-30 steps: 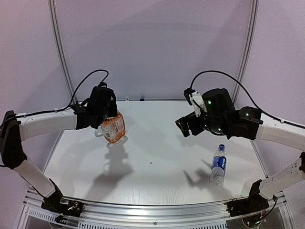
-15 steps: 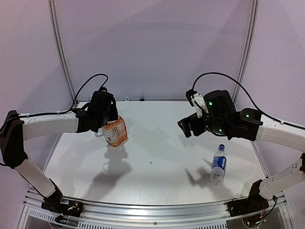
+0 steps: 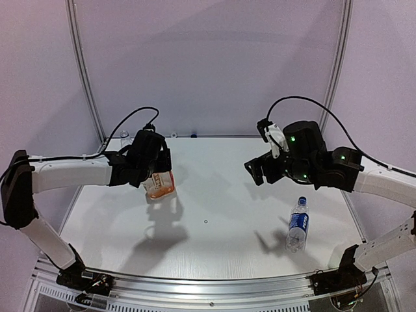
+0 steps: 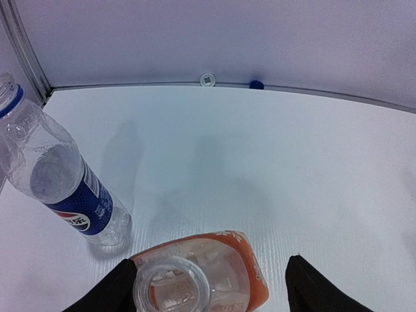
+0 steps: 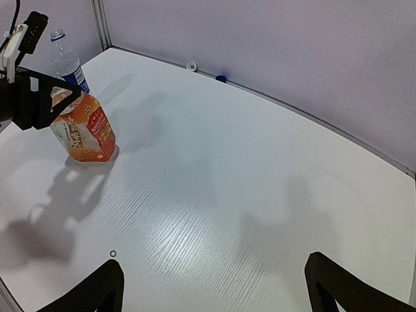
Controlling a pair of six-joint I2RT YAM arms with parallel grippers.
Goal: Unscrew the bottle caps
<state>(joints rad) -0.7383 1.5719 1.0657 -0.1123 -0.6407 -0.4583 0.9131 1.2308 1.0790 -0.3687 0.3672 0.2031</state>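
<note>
Two caps off: whitish cap (image 4: 207, 79), blue cap (image 4: 256, 84) at table (image 3: 214, 195) back edge. Right bottle (image 3: 298, 224) looks capped, so one left. Left gripper (image 4: 211, 270) jaws straddle open orange bottle (image 5: 84, 133), grip unclear. Right gripper (image 5: 214, 266) jaws apart, empty.

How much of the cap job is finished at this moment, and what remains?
Done: the orange bottle and the slim bottle at the back left have open necks; a whitish cap and a blue cap lie by the back wall. In hand: the left gripper straddles the orange bottle. Left: the other slim bottle near the open right gripper seems capped.
</note>
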